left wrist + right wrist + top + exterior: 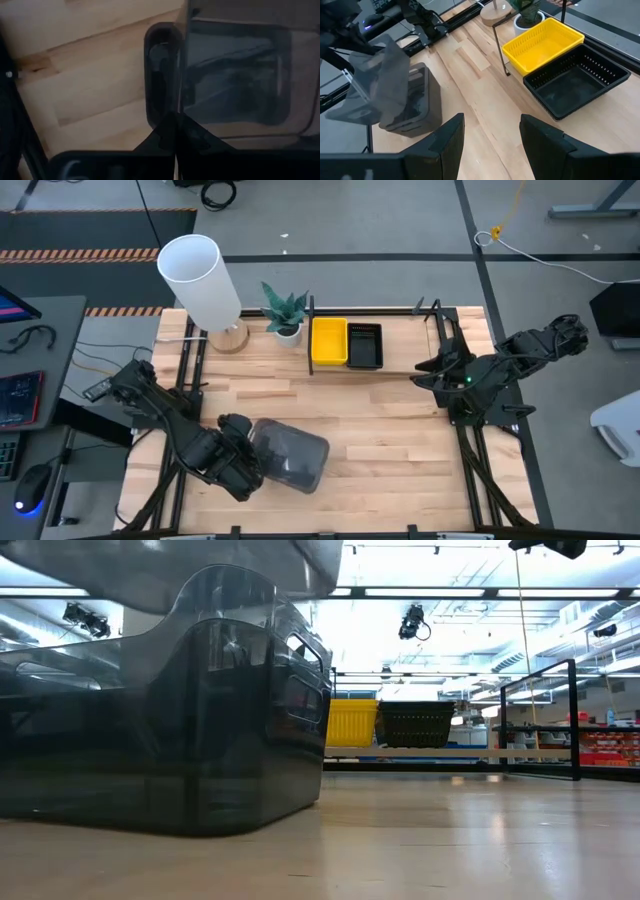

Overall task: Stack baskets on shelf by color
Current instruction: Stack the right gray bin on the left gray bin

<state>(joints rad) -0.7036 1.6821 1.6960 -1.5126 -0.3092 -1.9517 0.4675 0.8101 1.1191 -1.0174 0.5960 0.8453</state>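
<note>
wooden tabletop [380, 440] under bright ceiling lights [420, 592]

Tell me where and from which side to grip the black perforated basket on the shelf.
Probably the black basket's thin upright rim on its open side, away from the yellow basket that sits close against the other long wall. It lies flat and open-topped, so the open right gripper could come down from above, one finger inside the wall, one outside.
</note>
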